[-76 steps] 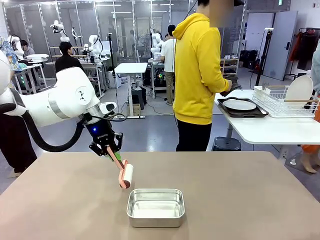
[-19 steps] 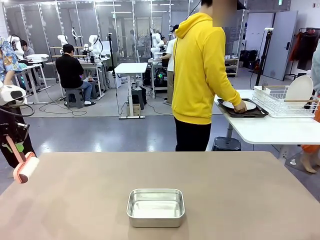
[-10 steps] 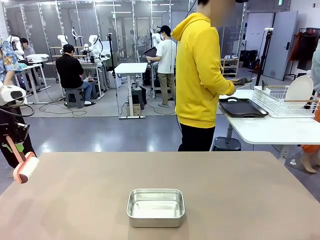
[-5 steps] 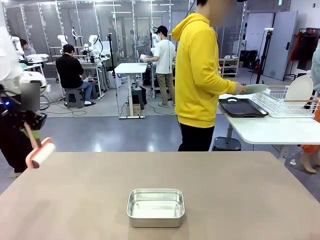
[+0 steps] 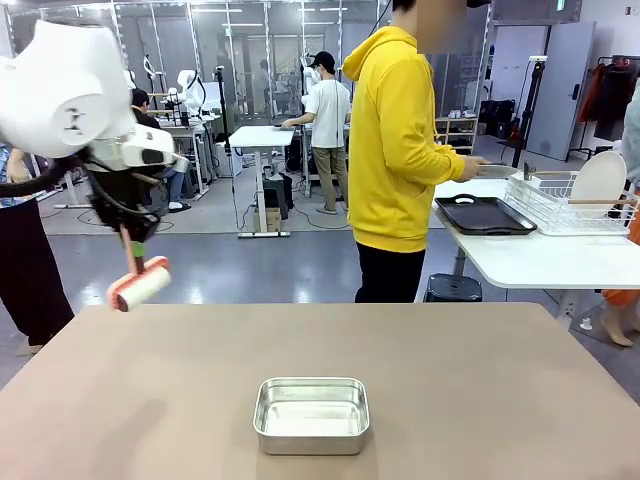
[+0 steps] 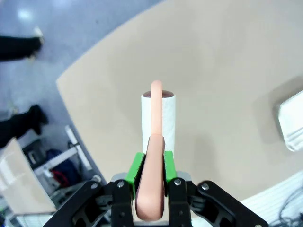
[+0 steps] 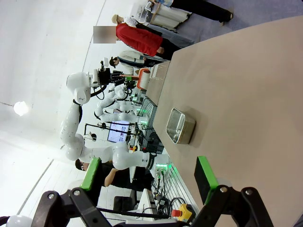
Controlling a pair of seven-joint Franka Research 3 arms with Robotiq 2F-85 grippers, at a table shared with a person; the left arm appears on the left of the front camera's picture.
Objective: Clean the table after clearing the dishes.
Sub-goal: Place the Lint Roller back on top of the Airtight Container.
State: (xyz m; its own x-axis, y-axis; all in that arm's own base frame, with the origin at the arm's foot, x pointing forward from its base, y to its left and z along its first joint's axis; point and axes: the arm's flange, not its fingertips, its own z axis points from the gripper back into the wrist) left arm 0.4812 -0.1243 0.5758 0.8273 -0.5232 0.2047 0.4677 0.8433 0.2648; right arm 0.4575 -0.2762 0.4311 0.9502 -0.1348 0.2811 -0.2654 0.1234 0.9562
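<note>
Taupe-brown table (image 5: pixel 480 380) spans front view, bare top. Person in yellow hoodie (image 5: pixel 395 150) stands at far side, turned toward white side table (image 5: pixel 540 262) at right. Dark brown tray (image 5: pixel 484 215) lies on that side table beside white wire rack (image 5: pixel 570 205). Steel pan (image 5: pixel 311 414) sits near table's middle. Left gripper (image 6: pixel 150 172) hangs above table's left far corner, green pads clamped on pink handle of lint roller (image 5: pixel 139 284). Right gripper (image 7: pixel 150 177) spread wide, holding nothing.
</note>
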